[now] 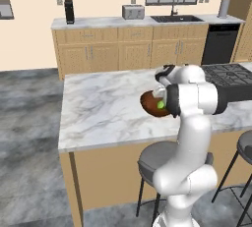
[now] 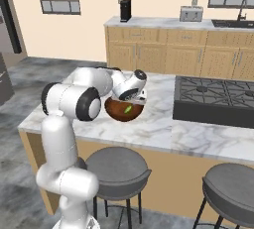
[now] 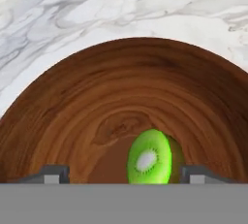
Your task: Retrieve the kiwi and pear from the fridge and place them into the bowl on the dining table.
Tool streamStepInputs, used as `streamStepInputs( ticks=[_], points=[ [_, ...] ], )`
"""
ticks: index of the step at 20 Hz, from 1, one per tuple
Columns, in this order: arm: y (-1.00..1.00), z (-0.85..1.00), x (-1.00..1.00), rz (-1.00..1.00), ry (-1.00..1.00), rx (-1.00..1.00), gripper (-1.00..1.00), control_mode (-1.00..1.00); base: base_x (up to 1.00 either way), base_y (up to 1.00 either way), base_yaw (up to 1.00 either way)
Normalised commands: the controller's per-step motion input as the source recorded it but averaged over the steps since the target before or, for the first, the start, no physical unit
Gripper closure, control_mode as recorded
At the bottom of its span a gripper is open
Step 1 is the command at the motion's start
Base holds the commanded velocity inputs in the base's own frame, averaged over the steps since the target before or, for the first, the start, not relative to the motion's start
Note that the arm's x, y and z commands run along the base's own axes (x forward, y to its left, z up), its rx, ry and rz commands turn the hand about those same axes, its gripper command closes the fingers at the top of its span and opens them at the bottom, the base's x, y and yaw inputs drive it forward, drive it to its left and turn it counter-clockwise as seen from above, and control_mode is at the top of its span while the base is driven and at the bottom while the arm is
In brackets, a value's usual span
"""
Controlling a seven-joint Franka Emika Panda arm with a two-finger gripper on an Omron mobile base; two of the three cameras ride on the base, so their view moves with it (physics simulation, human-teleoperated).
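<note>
The reddish-brown wooden bowl (image 1: 149,104) (image 2: 119,111) (image 3: 121,87) stands on the marble dining table (image 1: 98,108) (image 2: 154,129). A cut green kiwi (image 3: 149,157) (image 1: 160,104) (image 2: 128,109) lies inside the bowl. My gripper (image 3: 126,174) (image 1: 160,94) (image 2: 132,97) hangs just above the bowl, pointing down into it. Its fingertips (image 3: 53,173) stand wide apart on either side of the kiwi without touching it, so it is open. The pear is out of view. A grey strip of the fridge (image 2: 4,34) shows at the far left.
A black cooktop (image 2: 213,99) (image 1: 229,76) sits on the table to the right of the bowl. Grey stools (image 1: 160,159) (image 2: 116,168) stand at the table's near edge. The wall counter behind carries a toaster (image 1: 133,11), a sink (image 1: 174,18) and a black appliance (image 1: 69,11).
</note>
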Motion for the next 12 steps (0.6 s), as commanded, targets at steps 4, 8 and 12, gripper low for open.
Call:
streamStepInputs(
  ticks=[4,8,12],
  points=[
    [0.00,0.92,-0.62,0.00,-0.10,-0.05,-1.00,-1.00,0.00,0.00,0.00],
    [0.04,1.00,-0.85,0.00,-0.18,-0.11,-1.00,-1.00,0.00,0.00,0.00],
    [0.02,1.00,-1.00,0.00,-0.24,-0.12,-1.00,-1.00,0.00,0.00,0.00]
  ],
)
